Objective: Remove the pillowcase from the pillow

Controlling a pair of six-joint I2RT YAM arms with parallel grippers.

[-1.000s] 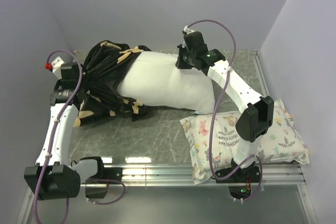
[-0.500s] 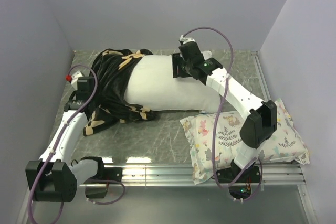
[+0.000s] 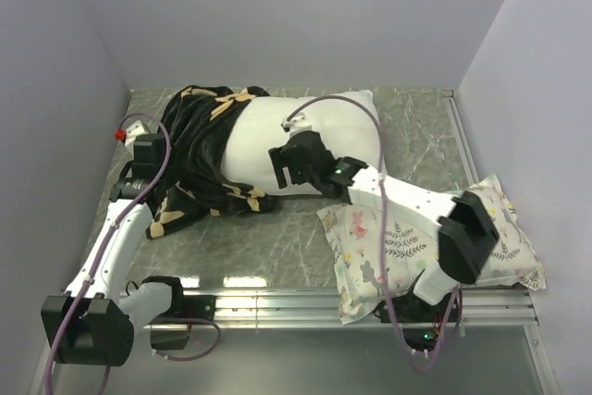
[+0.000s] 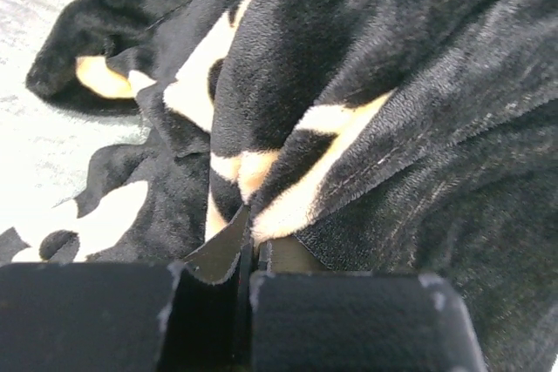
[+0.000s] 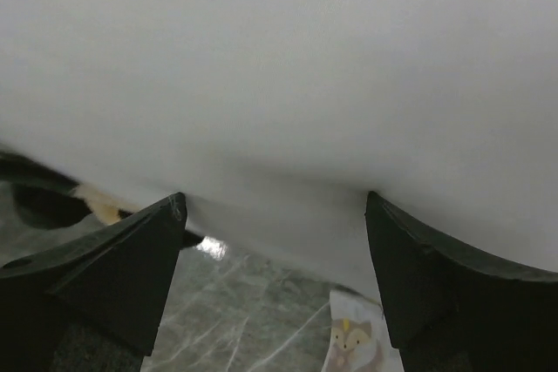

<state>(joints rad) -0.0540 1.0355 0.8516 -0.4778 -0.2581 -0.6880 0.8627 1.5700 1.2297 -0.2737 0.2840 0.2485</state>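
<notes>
Left gripper [image 4: 251,246] pinches a fold of the black, tan-flowered pillowcase [image 3: 190,141], which is bunched over the left end of the white pillow [image 3: 314,131]. Right gripper [image 5: 275,215] is spread wide against the pillow's near edge, above the marbled table [image 3: 268,238].

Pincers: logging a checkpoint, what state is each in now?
Left pincer: shut on the black plush tan-flowered pillowcase.
Right pincer: open, holding nothing, by the plain white puffy pillow.

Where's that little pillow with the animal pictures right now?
From above, the printed pillow lies at the table's near right, beneath the right arm, just in front of the big white pillow.
</notes>
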